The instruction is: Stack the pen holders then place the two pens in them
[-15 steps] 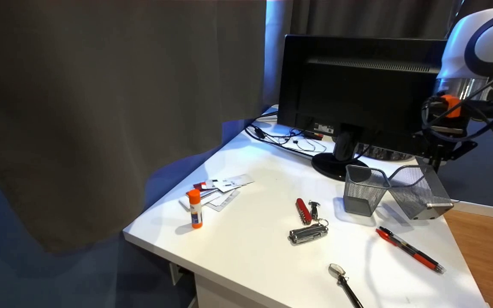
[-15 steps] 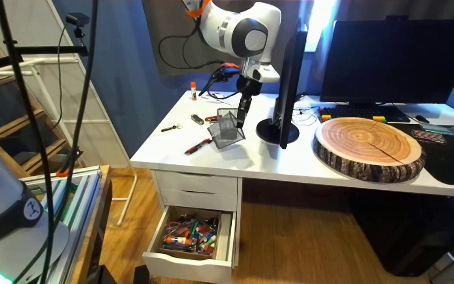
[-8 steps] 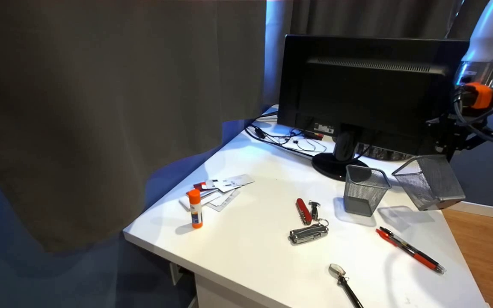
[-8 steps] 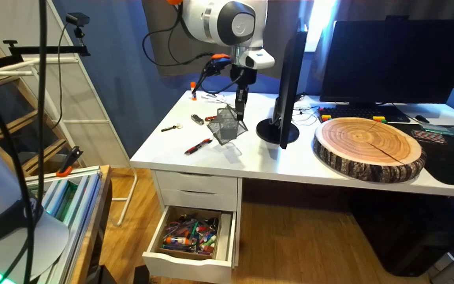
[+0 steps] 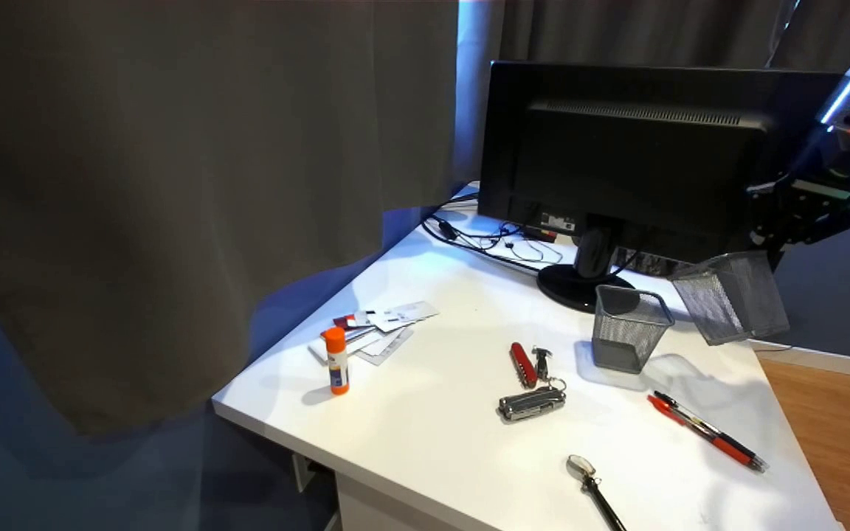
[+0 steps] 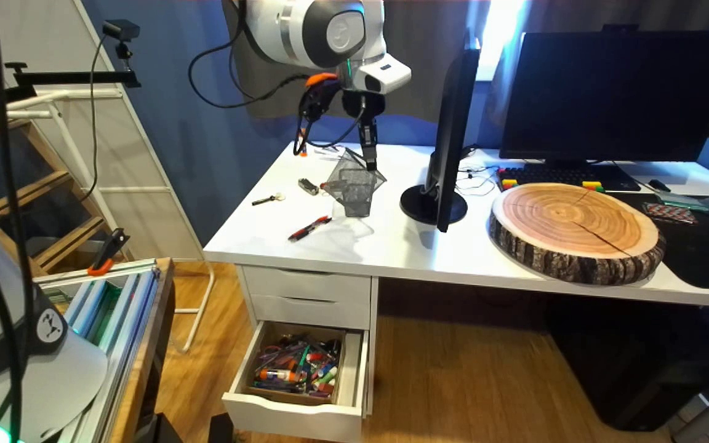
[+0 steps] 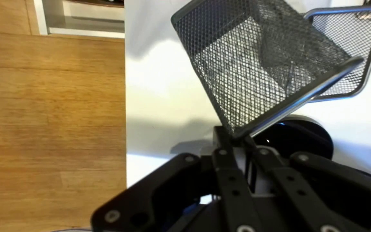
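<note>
My gripper (image 5: 775, 257) is shut on the rim corner of a dark mesh pen holder (image 5: 746, 299) and holds it tilted above the desk. In the wrist view the gripper (image 7: 236, 138) pinches that held holder (image 7: 237, 77) at its rim. The other mesh pen holder (image 5: 628, 332) stands upright on the desk, open side up. In an exterior view the held holder (image 6: 342, 166) overlaps the standing holder (image 6: 356, 206). The wrist view shows the standing holder's rim (image 7: 370, 69), partly hidden by the held one. Two pens (image 5: 731, 446) with red and black parts lie side by side.
A black monitor (image 5: 646, 162) on a round base (image 5: 580, 291) stands behind the holders. A red pocket knife (image 5: 522, 363), a multi-tool (image 5: 532, 403), a keychain (image 5: 598, 490), a glue stick (image 5: 337, 361) and cards (image 5: 392, 317) lie or stand on the desk. A drawer (image 6: 293, 424) is open below.
My gripper has lifted the held pen holder higher off the desk, and the arm has shifted left in an exterior view. The standing holder and the pens have not moved.
</note>
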You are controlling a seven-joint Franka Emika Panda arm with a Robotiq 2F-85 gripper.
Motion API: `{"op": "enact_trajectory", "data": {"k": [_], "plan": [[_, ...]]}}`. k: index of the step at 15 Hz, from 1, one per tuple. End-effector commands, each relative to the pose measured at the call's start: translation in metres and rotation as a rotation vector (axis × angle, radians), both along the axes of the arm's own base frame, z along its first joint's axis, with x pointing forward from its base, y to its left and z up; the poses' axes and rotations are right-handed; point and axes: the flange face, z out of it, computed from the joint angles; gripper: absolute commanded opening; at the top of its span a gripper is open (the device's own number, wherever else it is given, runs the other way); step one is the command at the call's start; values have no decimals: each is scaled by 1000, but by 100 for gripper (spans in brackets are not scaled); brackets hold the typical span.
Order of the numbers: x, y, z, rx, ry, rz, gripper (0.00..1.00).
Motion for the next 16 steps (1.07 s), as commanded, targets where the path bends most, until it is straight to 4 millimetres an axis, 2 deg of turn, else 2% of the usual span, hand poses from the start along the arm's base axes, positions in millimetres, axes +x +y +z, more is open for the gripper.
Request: {"op": "enact_trajectory", "data": {"k": [1,4,7,11,16], "plan": [[-20,-8,15,40,-105,103,3],[-24,-1,21,71,-190,213,3],[-26,15,20,119,-258,327,3],[-27,39,29,206,-327,466,3],[-15,39,28,267,-373,594,3]]}}
